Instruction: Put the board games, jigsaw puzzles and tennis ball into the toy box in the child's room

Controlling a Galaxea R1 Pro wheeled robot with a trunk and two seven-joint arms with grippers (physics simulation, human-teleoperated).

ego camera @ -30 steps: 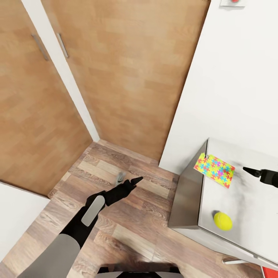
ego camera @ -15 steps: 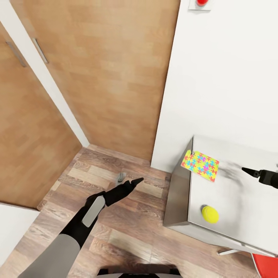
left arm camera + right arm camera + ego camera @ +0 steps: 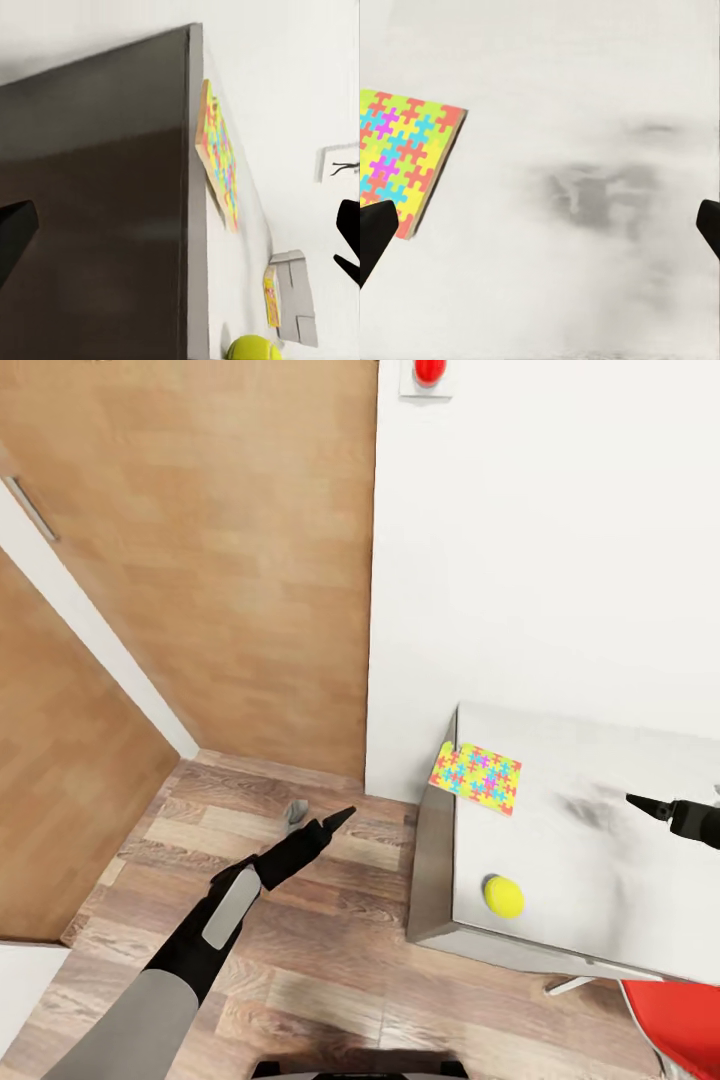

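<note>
White table [image 3: 600,860] bears puzzle [image 3: 476,777], tennis ball [image 3: 503,896] — right jaws spread, left unclear.

we see even, bright, diffuse light in the head view, with no single source we can place and no hard glare. the white wall [image 3: 540,540] at upper right is nearly blown out and flat. on the table [image 3: 590,840] top a soft grey smudge of shadow sits at right centre, and the tennis ball [image 3: 503,896] casts only a faint dark rim. the wood floor [image 3: 330,950] at the bottom is sharp in grain. straight edges lean outward toward the corners. in the right wrist view the tabletop looks washed, with a blurred mottled shadow at centre; the jigsaw puzzle [image 3: 401,157] at left stays crisp. in the left wrist view the table's dark side is dim and softly smeared.
</note>
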